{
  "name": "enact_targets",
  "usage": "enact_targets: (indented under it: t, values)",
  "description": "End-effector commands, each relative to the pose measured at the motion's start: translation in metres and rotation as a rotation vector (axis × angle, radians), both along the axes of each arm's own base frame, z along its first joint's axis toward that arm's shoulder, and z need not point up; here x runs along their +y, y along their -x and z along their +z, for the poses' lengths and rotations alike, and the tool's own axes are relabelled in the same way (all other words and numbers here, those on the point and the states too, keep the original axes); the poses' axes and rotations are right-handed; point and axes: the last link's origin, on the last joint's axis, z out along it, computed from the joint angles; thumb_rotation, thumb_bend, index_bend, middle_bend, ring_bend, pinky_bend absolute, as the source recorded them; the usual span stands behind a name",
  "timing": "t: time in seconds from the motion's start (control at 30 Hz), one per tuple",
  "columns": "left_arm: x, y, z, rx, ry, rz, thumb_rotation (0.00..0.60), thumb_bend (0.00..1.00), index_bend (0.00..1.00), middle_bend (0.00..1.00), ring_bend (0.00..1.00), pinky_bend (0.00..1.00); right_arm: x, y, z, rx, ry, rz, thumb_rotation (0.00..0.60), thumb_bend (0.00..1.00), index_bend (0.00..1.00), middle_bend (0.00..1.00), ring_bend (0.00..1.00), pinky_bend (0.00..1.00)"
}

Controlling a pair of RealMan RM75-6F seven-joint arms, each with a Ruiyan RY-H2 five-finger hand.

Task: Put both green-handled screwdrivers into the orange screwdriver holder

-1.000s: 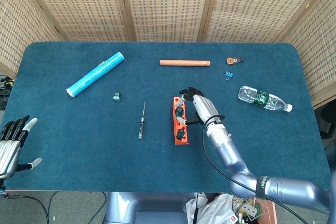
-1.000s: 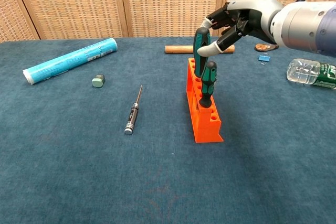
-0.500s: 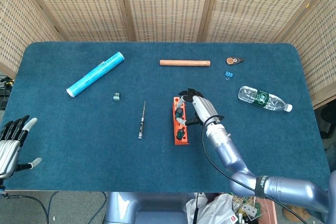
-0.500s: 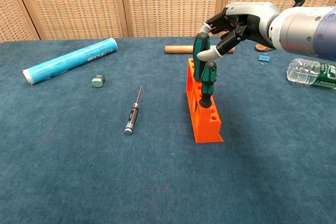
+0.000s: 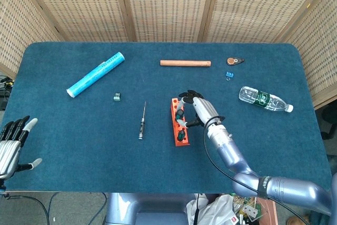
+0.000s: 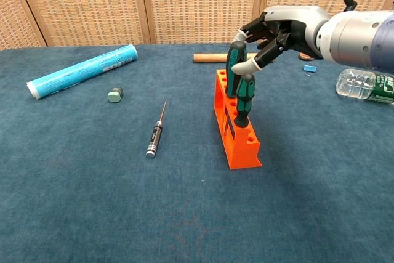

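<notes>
right hand [image 6: 271, 32] gripped screwdriver [image 6: 233, 69] standing in holder [image 6: 235, 133] | second screwdriver [image 6: 244, 100] slotted just below | left hand [image 5: 11, 142] open | labels unreadable

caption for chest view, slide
Right hand holds a green-handled screwdriver in the orange holder beside the seated one.

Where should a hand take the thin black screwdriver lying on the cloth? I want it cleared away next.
Grip the black screwdriver by its thick dark handle, the near end. Come from above, fingers closing across its width: it lies flat, the thin shaft pointing away, with open cloth either side.
</notes>
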Motion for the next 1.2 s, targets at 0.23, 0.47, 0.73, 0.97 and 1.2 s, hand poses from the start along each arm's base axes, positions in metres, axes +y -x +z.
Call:
enact_targets:
  t: [0.23, 0.47, 0.73, 0.97, 1.2]
  values:
    - [0.0, 0.0, 0.0, 0.0, -0.002, -0.002, 0.6, 0.0, 0.0, 0.0, 0.0, 0.0, 0.002, -0.001, 0.001, -0.002, -0.002, 0.012, 0.6, 0.14, 0.4, 0.18, 0.0, 0.04]
    - [-0.001, -0.001, 0.0, 0.0, -0.003, -0.003, 0.6, 0.0, 0.0, 0.0, 0.0, 0.0, 0.003, -0.002, 0.003, -0.009, 0.003, 0.018, 0.6, 0.11, 0.36, 0.18, 0.0, 0.04]
    - [-0.003, -0.001, 0.002, -0.006, -0.008, -0.008, 0.6, 0.0, 0.0, 0.0, 0.0, 0.0, 0.009, -0.004, 0.023, -0.029, 0.039, 0.039, 0.6, 0.01, 0.22, 0.18, 0.0, 0.04]
    - [-0.006, -0.002, 0.006, -0.015, -0.021, -0.024, 0.6, 0.0, 0.0, 0.0, 0.0, 0.0, 0.033, 0.019, 0.081, 0.092, 0.221, 0.164, 0.6, 0.0, 0.16, 0.11, 0.0, 0.04]
    - [-0.012, -0.002, 0.009, -0.02, -0.037, -0.038, 0.6, 0.0, 0.0, 0.0, 0.0, 0.0, 0.074, 0.102, 0.122, 0.339, 0.448, 0.263, 0.6, 0.0, 0.16, 0.04, 0.0, 0.0]
